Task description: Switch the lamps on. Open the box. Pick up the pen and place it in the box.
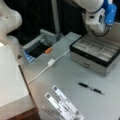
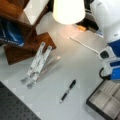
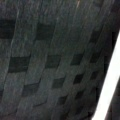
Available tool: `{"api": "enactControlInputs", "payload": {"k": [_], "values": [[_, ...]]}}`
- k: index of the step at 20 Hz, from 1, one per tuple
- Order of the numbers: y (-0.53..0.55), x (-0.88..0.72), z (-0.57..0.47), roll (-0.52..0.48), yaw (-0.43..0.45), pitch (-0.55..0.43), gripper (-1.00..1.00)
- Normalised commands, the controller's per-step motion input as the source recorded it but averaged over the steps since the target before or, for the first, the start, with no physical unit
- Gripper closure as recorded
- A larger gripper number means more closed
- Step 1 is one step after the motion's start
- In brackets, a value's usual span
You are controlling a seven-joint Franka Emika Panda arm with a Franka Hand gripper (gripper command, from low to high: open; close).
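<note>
Nearby, open box [image 1: 96, 51], pen [image 1: 91, 88] apart.

Grey table [image 1: 75, 75], box [image 1: 96, 53], pen [image 1: 91, 88], seemingly white strips [image 1: 65, 102]

One box [image 1: 96, 53] stands open, with one pen [image 1: 91, 88] at its 6 o'clock in a front view. Two flat white strips [image 1: 65, 103] lie side by side. There is one lit lamp [image 2: 68, 11], one white cable [image 1: 47, 66], one dark tray [image 1: 37, 48] holding one orange piece [image 1: 48, 50], and one robot arm [image 1: 98, 13].

No legible txt, labels or nos. anywhere.
</note>
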Motion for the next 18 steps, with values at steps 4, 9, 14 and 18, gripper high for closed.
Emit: {"api": "enactControlInputs", "payload": {"k": [4,9,14,18], "values": [[0.24,-0.03,-0.06,0.209,-0.056,-0.024,-1.00],[0.27,-0.01,-0.06,0.161,-0.063,-0.041,-1.00],[0.27,-0.02,0.01,0.128,-0.086,-0.031,-1.00],[0.17,0.00,0.00,0.132,-0.127,-0.029,-1.00]]}}
